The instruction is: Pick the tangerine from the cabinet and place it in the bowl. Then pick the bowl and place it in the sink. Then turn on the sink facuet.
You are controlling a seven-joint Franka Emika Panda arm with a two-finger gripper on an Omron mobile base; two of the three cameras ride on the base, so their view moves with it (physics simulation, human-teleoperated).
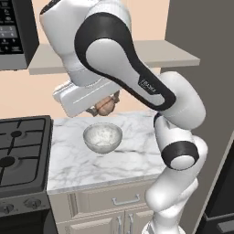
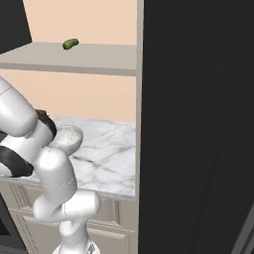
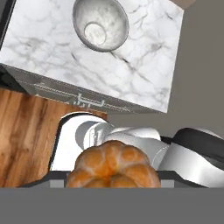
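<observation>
Tangerine [image 3: 113,165] first: it sits right at the gripper [image 1: 106,106], pinched between the jaws, and in the hand view its lobed orange top bulges up at the bottom edge, the finger tips showing on either side. In the left base view the same fruit shows as a small orange-brown ball tucked under the white hand, held in the air and touching nothing else. Below the gripper and slightly ahead of it stands the bowl [image 1: 103,137] — upright and empty on the white veined marble counter [image 1: 132,160], well clear of the fruit. The hand view looks down past the tangerine onto that bowl, with the counter's front edge and the beige drawer fronts [image 3: 83,99] between them, and a wooden floor [image 3: 26,131] beyond the counter edge. Above and behind the gripper runs the cabinet [image 1: 173,55], the pale grey shelf board against the peach wall; in the right base view a small green oval fruit [image 2: 71,43] lies on it, far from the hand. To the gripper's left on the same level as the counter is a black stove top [image 1: 23,146] — above it hangs a dark microwave [image 1: 13,27]. To the right rises a tall dark grey panel [image 2: 198,124].
</observation>
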